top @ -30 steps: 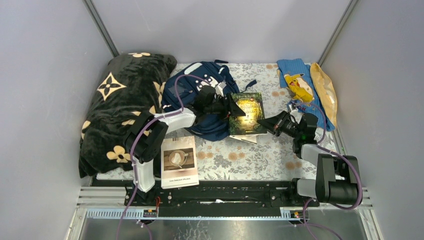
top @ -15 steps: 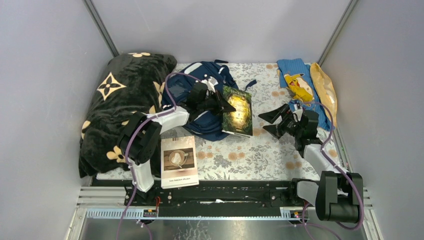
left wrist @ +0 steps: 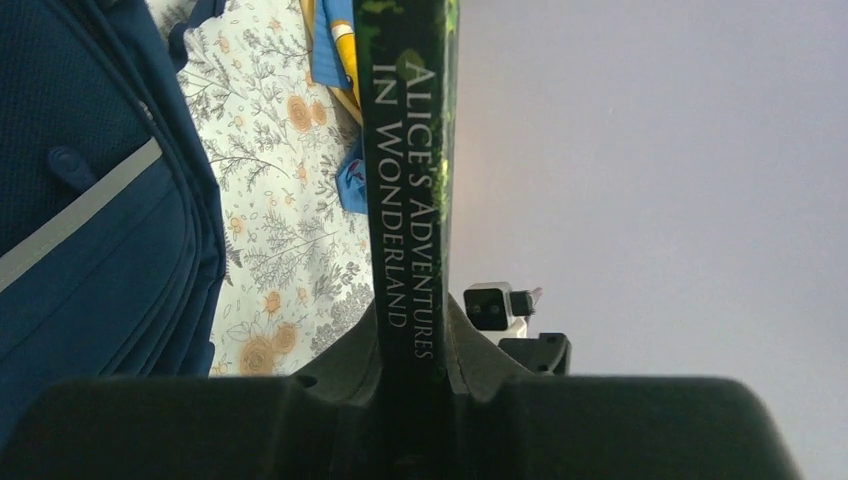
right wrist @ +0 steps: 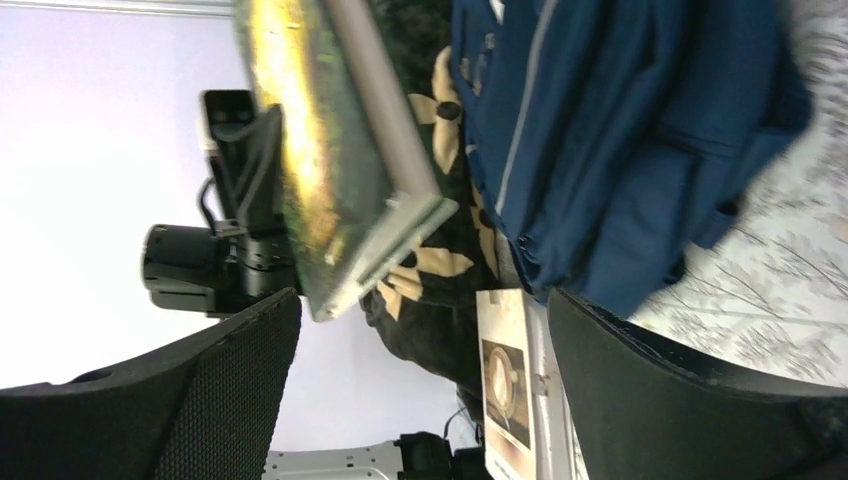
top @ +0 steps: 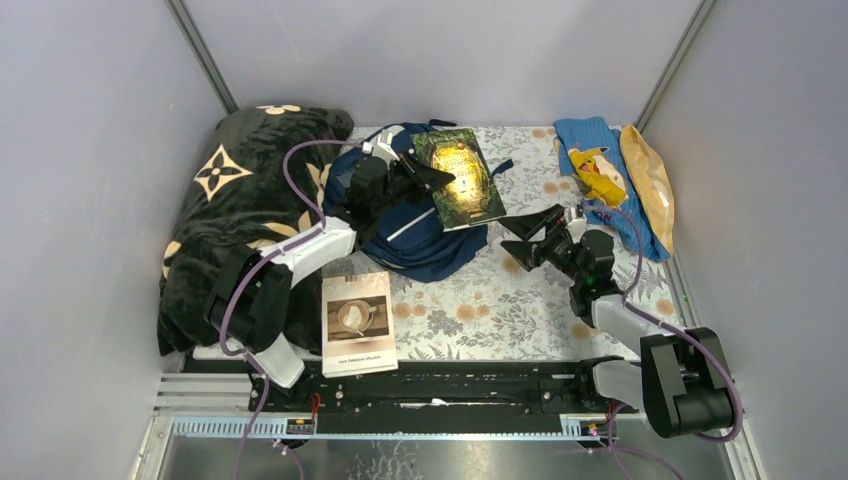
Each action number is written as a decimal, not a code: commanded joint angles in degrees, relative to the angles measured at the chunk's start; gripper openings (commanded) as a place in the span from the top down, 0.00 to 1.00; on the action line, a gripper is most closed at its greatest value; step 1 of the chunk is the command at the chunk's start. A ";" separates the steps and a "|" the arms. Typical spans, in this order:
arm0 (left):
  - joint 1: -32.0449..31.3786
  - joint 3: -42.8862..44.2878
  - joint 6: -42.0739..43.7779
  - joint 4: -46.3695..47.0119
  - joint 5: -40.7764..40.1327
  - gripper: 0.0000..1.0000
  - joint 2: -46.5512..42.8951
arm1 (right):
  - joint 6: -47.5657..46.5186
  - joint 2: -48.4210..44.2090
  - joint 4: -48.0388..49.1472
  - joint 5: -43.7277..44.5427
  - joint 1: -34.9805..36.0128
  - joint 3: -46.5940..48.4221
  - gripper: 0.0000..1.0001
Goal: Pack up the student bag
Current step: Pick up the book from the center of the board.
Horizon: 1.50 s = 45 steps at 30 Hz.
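The left claw (left wrist: 410,352) is clamping the lower spine of a green hardback, Alice's Adventures in Wonderland (top: 460,178), and is holding it in the air, tilted, above the right shoulder of the student bag (top: 432,246). The navy bag is lying at the back centre of the floral counter (top: 520,310), just beside a black blanket with tan flowers (top: 235,195). A second ago the book was lying low against the bag's right edge with both claws at it. Now the left arm alone is carrying it, raised and swung toward the back wall. The right claw (top: 524,231) has let go and is standing apart from the book, its fingers spread wide and holding nothing. This suggests the book is being lined up for the bag, though whether the bag's mouth is open cannot be told. The bag itself is not shifting. A paperback with a coffee cup cover (top: 358,322) is waiting untouched near the left arm's base.
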 commanded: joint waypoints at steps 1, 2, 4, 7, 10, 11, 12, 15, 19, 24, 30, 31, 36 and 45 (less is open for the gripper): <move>-0.24 -3.48 -6.11 12.89 -4.12 1.00 -1.71 | 2.23 3.97 10.62 5.72 4.23 5.24 0.00; -0.20 -4.34 -7.09 14.39 -4.30 1.00 -1.82 | 2.84 5.91 12.08 6.14 5.24 6.02 0.00; -0.24 -5.39 -8.38 16.35 -4.78 1.00 -2.05 | 3.65 10.26 16.90 5.78 6.97 8.67 0.00; -0.41 -6.06 -9.59 17.02 -4.81 1.00 -1.98 | 4.35 16.00 19.80 5.01 9.42 12.83 0.00; -0.42 -7.62 -11.49 19.77 -4.89 1.00 -2.45 | 5.42 20.68 23.32 4.46 11.50 15.69 0.00; -0.40 -8.10 -11.56 20.33 -5.22 1.00 -2.82 | 6.02 21.93 24.84 4.36 11.99 16.18 0.00; -0.46 -8.36 -11.42 20.22 -5.40 1.00 -3.07 | 6.50 23.37 26.43 4.36 12.28 16.68 0.00; -0.49 -9.05 -10.87 19.68 -6.15 1.00 -3.93 | 6.99 25.22 27.81 4.45 12.85 17.84 0.00; -0.44 -10.51 -11.41 20.98 -6.44 1.00 -4.27 | 7.63 27.09 29.68 4.18 13.20 19.04 0.14; -0.51 -10.68 -10.28 20.13 -6.91 1.00 -5.38 | 8.52 28.63 31.80 4.44 13.20 19.09 0.52; -0.46 -9.60 -4.88 15.91 -2.45 0.38 -6.35 | 8.79 28.23 32.22 3.25 11.45 17.62 1.00; -0.43 -9.10 -2.29 12.92 -2.01 0.24 -6.96 | 8.68 27.49 31.72 2.62 10.42 16.96 1.00; -0.85 -1.48 24.48 -15.69 -4.72 0.09 -8.57 | 0.20 16.82 11.71 -0.78 1.61 12.85 1.00; -19.78 15.08 58.46 -47.22 -31.71 0.12 2.54 | -34.30 -11.33 -51.49 28.77 -4.97 23.06 1.00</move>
